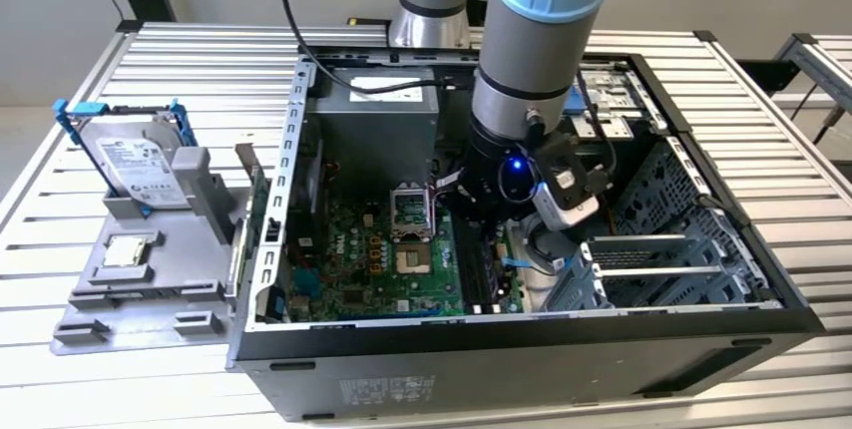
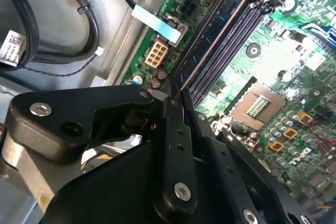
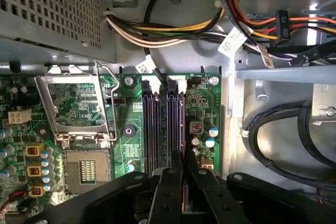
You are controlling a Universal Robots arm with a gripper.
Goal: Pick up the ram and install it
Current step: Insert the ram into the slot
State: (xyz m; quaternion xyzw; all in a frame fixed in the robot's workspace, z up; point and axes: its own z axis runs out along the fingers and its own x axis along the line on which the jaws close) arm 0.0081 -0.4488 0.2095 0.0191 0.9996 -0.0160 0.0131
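My pincer (image 2: 175,92) grips the ram (image 2: 215,42), already lifted and lined along the memory slots (image 3: 163,124) at the motherboard (image 3: 202,103) edge, and seating looks unfinished.

**A Table With Two Things On It**

The table (image 1: 174,60) is made of long grey metal slats. A big black computer case (image 1: 533,379) lies on its side in the middle, with its open side facing up. Just beside it, on the exterior view's left, a flat grey tray (image 1: 140,294) sits on the slats. Another slatted table (image 1: 828,55) stands at the exterior view's far right.
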